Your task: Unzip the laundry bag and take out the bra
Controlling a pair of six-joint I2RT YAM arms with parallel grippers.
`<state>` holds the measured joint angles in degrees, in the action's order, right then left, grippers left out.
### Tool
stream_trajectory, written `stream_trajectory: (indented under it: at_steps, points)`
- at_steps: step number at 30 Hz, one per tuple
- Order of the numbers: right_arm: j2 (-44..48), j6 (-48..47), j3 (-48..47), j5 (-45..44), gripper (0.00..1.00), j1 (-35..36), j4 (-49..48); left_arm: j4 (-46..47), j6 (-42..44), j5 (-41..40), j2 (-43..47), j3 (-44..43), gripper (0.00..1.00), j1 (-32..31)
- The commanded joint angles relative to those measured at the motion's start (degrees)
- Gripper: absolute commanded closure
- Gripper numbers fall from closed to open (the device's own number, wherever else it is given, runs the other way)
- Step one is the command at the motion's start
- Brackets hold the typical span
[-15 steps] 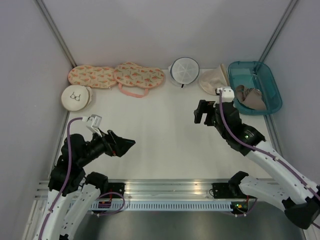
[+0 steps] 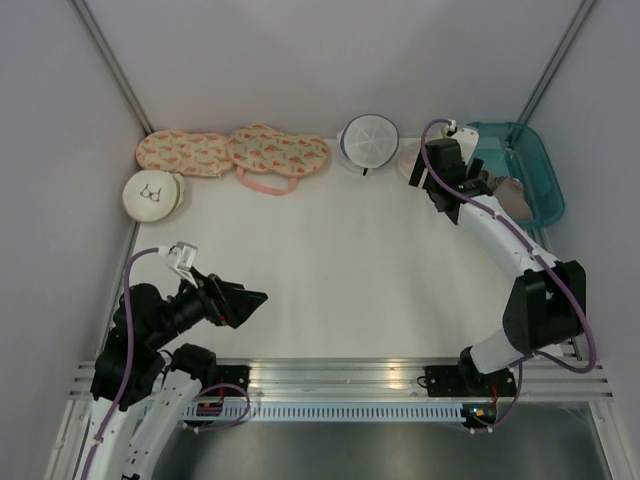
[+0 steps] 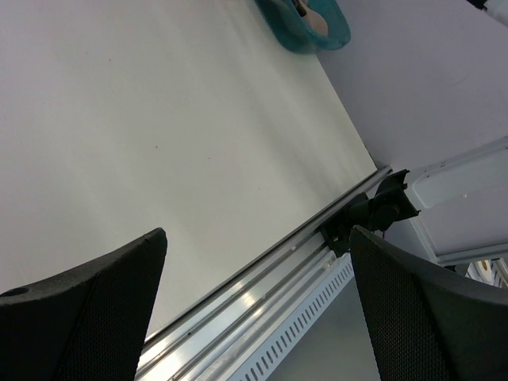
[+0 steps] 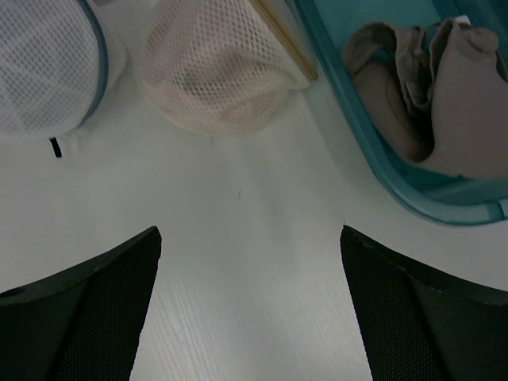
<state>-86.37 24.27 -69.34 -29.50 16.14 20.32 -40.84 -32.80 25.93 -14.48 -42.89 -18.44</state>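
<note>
The round cream laundry bag [image 2: 152,195] with the small black bra drawing lies at the far left by the wall, zipped shut. The pale pink bra does not show in any view. My left gripper [image 2: 252,302] is open and empty, high over the near left of the table, far from the bag; in the left wrist view [image 3: 258,317] it faces the table's near rail. My right gripper [image 2: 425,185] is open and empty at the back right; in the right wrist view [image 4: 250,317] it hovers over bare table.
Two flat peach patterned pouches [image 2: 232,152] lie along the back. A white mesh round bag [image 2: 367,141] and a beige mesh bag [image 4: 214,71] sit at the back, right of centre. A teal bin [image 2: 535,165] holds a tan-grey bra [image 4: 432,103].
My right arm has swung toward the back, from mid-table to beside the beige mesh bag and teal bin. My left gripper has drawn slightly nearer the front edge.
</note>
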Motion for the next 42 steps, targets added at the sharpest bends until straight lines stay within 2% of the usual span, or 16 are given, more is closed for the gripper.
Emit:
stream_trajectory:
  at_steps: [1,4,12,20,23,25,26,29,31,32,35,37,42]
  points:
    - [-5.1,-3.6,-8.1,-1.4,0.02,-1.1,-4.9,-1.5,-2.0,1.4,1.3,0.4,0.01,0.1]
    - [-11.1,-6.1,-13.9,0.4,0.02,-2.6,-4.8,-2.2,-2.3,1.5,2.0,0.5,0.00,0.2]
    - [-27.1,-10.3,-28.6,-3.7,0.02,-7.1,-1.5,-4.5,-2.1,1.2,3.4,0.2,0.00,0.1]
    - [-37.0,-15.1,-38.0,-4.5,0.02,-8.3,-2.1,-6.3,-3.4,1.1,4.7,0.1,0.00,0.1]
    - [-39.4,-16.0,-40.4,-0.8,0.03,-8.9,-1.4,-6.7,-3.7,0.7,5.1,-0.4,0.00,0.1]
    - [-41.2,-16.7,-41.5,1.4,0.15,-9.0,-0.9,-6.9,-3.7,0.2,5.3,-0.5,0.00,0.1]
    - [-41.9,-16.6,-41.8,1.7,0.29,-9.0,-0.4,-7.0,-3.8,0.0,5.3,-0.6,0.00,0.2]
    - [-41.5,-16.7,-41.0,2.4,0.54,-9.1,-0.6,-7.0,-3.9,-0.1,5.3,-0.4,0.00,0.1]
    - [-41.3,-17.1,-40.5,2.3,0.63,-9.1,-0.9,-7.0,-4.0,-0.1,5.2,-0.4,0.00,0.1]
    - [-40.8,-17.3,-40.3,2.0,0.75,-9.1,-0.7,-7.0,-3.9,-0.1,5.2,-0.4,0.00,0.2]
    - [-38.5,-17.1,-39.4,1.1,1.00,-9.0,-0.1,-7.0,-4.0,-0.2,5.2,-0.4,0.00,0.1]
    - [-36.3,-16.2,-36.5,1.0,1.00,-9.1,0.2,-6.9,-4.1,-0.1,5.3,-0.3,0.00,0.1]
    - [-22.2,-12.2,-23.9,6.8,1.00,-7.6,-1.5,-5.4,-5.0,0.6,5.3,0.7,0.00,0.2]
